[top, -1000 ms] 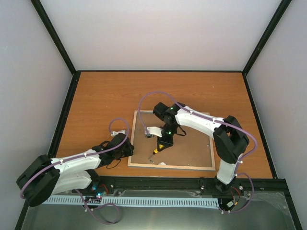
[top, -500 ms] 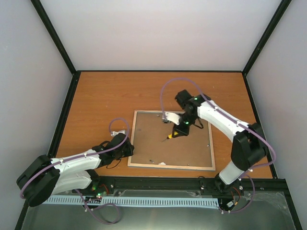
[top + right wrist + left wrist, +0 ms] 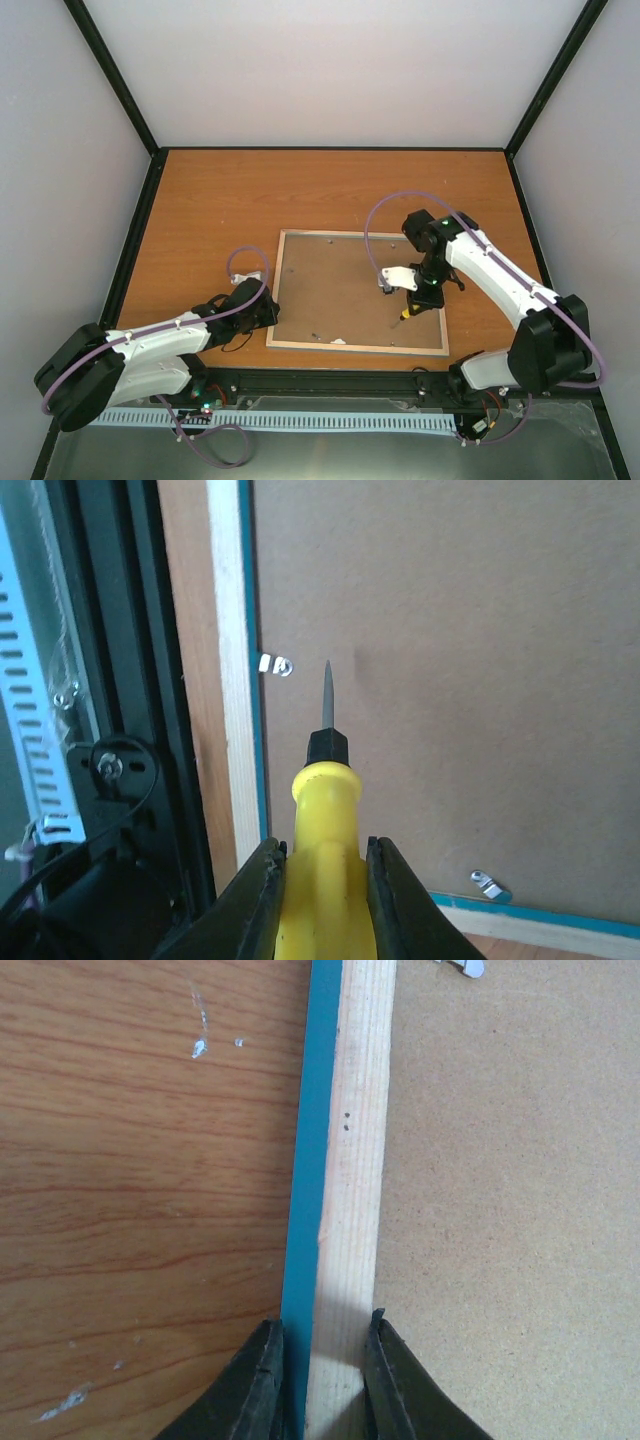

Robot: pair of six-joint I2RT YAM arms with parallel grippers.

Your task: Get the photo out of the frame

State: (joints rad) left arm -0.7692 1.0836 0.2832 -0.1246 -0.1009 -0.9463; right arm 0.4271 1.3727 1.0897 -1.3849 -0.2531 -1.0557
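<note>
Right fingers shifted right, wood table, walls

1. A wooden table with orange-brown grain filled the middle of the top view.
2. Plain pale walls stood behind and at both sides, evenly lit.
3. Black posts marked the upper corners.
4. A black rail and a white slotted duct crossed the bottom edge.

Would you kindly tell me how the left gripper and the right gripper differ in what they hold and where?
The left gripper clamps the wooden rail of the frame; the right gripper grips the yellow screwdriver. The left gripper sits at the frame's left edge; the right gripper hangs over the backing board near its right near corner, blade pointing near a metal clip. Both are closed on something.
</note>
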